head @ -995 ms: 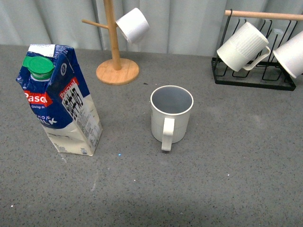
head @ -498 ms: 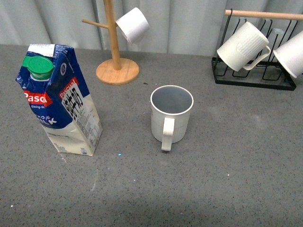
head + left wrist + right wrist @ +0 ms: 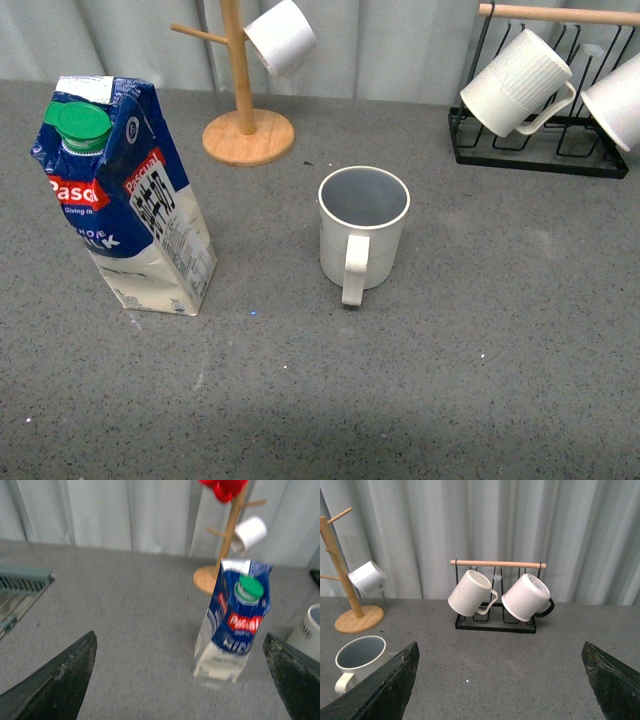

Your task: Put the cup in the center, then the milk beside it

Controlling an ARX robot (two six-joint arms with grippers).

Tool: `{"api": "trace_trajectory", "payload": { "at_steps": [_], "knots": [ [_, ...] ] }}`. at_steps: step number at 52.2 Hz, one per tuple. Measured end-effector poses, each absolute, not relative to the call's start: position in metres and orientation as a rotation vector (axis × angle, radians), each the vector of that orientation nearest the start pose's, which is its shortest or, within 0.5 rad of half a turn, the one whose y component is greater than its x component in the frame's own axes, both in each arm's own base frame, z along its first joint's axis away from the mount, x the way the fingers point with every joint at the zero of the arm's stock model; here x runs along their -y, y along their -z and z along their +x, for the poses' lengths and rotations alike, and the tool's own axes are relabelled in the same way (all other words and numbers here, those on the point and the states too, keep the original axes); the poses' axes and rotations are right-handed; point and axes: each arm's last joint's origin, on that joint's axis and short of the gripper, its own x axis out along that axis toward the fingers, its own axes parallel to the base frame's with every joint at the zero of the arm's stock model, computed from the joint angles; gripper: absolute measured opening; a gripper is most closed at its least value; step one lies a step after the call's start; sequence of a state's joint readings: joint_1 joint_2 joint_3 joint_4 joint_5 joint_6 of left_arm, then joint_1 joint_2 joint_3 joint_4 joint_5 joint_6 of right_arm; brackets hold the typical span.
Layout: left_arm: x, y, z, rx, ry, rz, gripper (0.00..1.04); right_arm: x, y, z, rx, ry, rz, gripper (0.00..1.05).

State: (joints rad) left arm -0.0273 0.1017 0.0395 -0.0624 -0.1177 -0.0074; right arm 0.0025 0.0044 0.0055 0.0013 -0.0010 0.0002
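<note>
The cream-white cup (image 3: 362, 230) stands upright on the grey speckled tabletop (image 3: 480, 330), near its middle, with the handle toward the camera. The milk (image 3: 125, 200), a blue-and-white carton with a green cap, stands upright to the cup's left, about a hand's width away. In the left wrist view my left gripper (image 3: 179, 645) is open and empty, facing the milk (image 3: 235, 620) from some way off, and the cup (image 3: 310, 635) shows at the frame's edge. My right gripper (image 3: 500, 647) is open over bare table, with the cup (image 3: 360, 662) off to one side. Neither arm shows in the front view.
A wooden mug tree (image 3: 240, 100) holding a small white cup (image 3: 282, 38) stands behind the cup and milk. At the back right, a black rack (image 3: 540, 155) holds a ribbed white mug (image 3: 515, 85) and another mug (image 3: 620, 95). A metal grate (image 3: 20, 580) lies far left.
Everything in the front view sits slightly higher in the picture than before. Cup and milk keep the same places relative to each other.
</note>
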Motion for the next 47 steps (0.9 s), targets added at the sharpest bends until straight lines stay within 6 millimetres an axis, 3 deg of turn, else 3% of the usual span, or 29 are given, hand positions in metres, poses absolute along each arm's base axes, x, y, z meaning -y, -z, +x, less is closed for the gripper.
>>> {"api": "trace_trajectory", "payload": {
  "at_steps": [16, 47],
  "knots": [
    [0.000, -0.168, 0.129, -0.184, -0.042, -0.017, 0.98, 0.000, -0.165, 0.098, 0.003, -0.004, 0.000, 0.95],
    [0.036, -0.132, 0.190, -0.371, 0.134, 0.038, 0.98, 0.000, -0.165, 0.098, 0.003, -0.003, 0.000, 0.95]
  ]
}}
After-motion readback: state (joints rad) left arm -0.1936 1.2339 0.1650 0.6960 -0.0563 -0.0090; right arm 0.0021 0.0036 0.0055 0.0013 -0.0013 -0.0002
